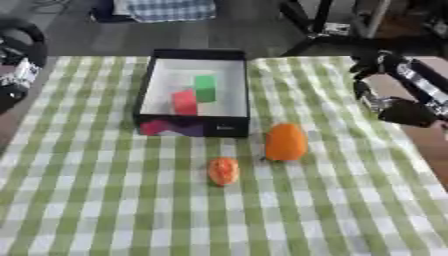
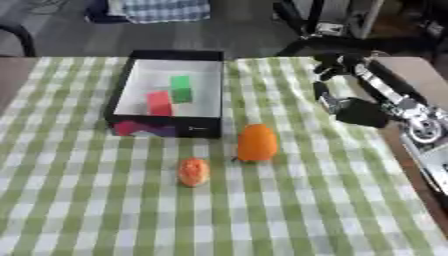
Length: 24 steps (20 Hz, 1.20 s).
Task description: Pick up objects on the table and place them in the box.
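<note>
A surface [image 1: 105,210] covered with a green and white checked cloth fills the view, seen from above and slightly tilted. Toward its far side, a little left of centre, sits a black box [image 1: 149,90] with a white inside, open at the top. Two small blocks lie inside the box: a green block [image 1: 205,88] farther back and a red block [image 1: 184,102] just nearer and to its left, the two close together or touching. The near outer wall of the box shows a pink and purple patch.

On the cloth, near the box's near right corner, stands an orange rounded object [image 1: 285,142], about as wide as it is tall. Nearer still and a bit to the left lies a smaller orange and red object [image 1: 223,171], apart from the larger one. Neither is touched by anything.

The robot's right hand [image 2: 350,107] hangs above the right side of the surface, well to the right of the box and farther than the large orange object, at the end of a black and silver arm that enters from the right. Whether its fingers are spread or curled cannot be told; it holds nothing that can be seen.

The left hand [image 1: 12,75] shows only as dark and pale shapes at the far left edge, beside the surface; its fingers cannot be made out.
</note>
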### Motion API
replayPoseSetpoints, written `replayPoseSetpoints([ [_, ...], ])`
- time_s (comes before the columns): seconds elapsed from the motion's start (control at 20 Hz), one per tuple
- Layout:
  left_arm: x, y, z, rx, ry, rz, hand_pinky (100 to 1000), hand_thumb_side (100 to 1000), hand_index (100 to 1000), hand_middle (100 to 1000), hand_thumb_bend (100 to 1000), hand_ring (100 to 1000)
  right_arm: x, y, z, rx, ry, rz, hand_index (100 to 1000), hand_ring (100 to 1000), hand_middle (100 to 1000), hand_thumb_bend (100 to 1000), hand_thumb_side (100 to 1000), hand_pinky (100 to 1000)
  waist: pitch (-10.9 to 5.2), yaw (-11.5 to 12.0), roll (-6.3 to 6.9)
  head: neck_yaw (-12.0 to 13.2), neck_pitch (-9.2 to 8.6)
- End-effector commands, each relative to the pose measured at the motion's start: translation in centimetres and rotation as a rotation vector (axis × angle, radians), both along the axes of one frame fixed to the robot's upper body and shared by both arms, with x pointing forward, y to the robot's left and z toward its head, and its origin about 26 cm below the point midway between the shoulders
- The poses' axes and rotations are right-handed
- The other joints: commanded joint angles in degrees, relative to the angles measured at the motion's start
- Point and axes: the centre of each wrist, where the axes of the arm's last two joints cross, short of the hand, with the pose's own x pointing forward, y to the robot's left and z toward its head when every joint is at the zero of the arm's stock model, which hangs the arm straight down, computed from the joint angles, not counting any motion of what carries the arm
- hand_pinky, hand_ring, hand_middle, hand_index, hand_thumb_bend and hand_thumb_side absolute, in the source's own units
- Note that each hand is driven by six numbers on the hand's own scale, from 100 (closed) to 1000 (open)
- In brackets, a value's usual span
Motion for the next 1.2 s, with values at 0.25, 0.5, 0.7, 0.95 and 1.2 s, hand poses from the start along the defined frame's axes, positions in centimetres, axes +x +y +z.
replayPoseSetpoints([
  [0.25, 0.0, -0.3, -0.9, -0.061, 0.009, 0.001, 737, 753, 913, 580, 332, 522, 2.8, 1.1, -2.5, -0.210, 0.041, 0.041, 934, 780, 767, 318, 673, 890, -0.58, 0.54, 0.24, -0.38, -0.09],
  [0.5, -0.1, -0.6, -1.8, -0.076, 0.037, -0.016, 736, 760, 913, 580, 328, 521, 3.9, 2.1, -4.2, -0.285, 0.040, 0.058, 929, 789, 774, 402, 652, 890, -0.43, 0.84, 0.43, -0.61, -0.09],
  [0.7, -0.1, -0.7, -2.2, -0.080, 0.052, -0.021, 737, 767, 915, 581, 326, 521, 4.2, 2.5, -4.7, -0.328, 0.019, 0.076, 922, 793, 773, 431, 653, 891, -0.44, 0.94, 0.42, -0.70, -0.09],
  [0.95, -0.1, -0.8, -2.5, -0.084, 0.061, -0.024, 737, 769, 917, 581, 325, 521, 4.3, 2.9, -5.1, -0.336, 0.011, 0.088, 913, 792, 771, 433, 653, 890, -0.41, 1.21, 0.43, -0.87, -0.09],
  [1.2, -0.1, -0.8, -2.6, -0.090, 0.061, -0.023, 737, 769, 917, 581, 324, 521, 4.4, 3.6, -5.6, -0.355, 0.015, 0.098, 860, 793, 771, 382, 629, 889, -0.40, 1.42, 0.45, -1.23, -0.09],
])
